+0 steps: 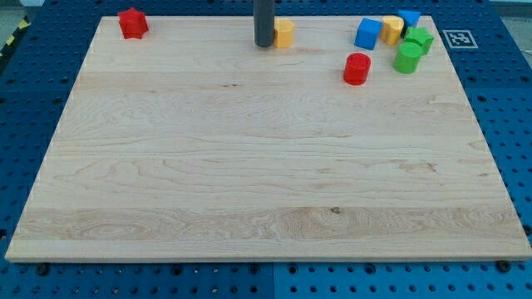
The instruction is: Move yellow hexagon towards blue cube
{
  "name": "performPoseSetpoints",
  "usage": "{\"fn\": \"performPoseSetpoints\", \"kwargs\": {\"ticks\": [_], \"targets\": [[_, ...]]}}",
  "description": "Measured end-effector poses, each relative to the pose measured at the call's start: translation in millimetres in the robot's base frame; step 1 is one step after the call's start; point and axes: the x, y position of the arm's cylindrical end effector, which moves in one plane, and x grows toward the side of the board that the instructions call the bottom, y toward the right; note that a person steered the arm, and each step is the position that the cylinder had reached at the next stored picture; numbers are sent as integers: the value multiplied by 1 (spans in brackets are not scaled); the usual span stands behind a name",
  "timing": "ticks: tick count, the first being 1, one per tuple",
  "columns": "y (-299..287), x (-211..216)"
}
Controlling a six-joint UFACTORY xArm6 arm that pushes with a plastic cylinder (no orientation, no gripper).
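bench [249, 166]: pale wood, smooth; blocks should slide easily.
cluster at the view's top right: blue cube [368, 33], yellow block [392, 28], second blue block [409, 17], two green blocks [408, 58] [420, 38], red cylinder [357, 69] lower left of them.
red block [132, 22]: top left, well apart.
yellow hexagon [284, 33]: top edge; likely light, rigid; push its left face.
my tip [264, 45]: touching the hexagon's left side; no fingers here, just a rod.
path: clear to the blue cube.

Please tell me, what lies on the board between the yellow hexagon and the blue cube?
Nothing: in the camera view, only bare wood separates the yellow hexagon from the blue cube. My tip touches the hexagon's left side.
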Motion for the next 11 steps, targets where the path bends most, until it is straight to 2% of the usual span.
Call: {"fn": "performPoseSetpoints", "kwargs": {"ticks": [4, 6, 9, 10, 11], "targets": [[-45, -24], [21, -24], [106, -1], [109, 0], [66, 0]]}}
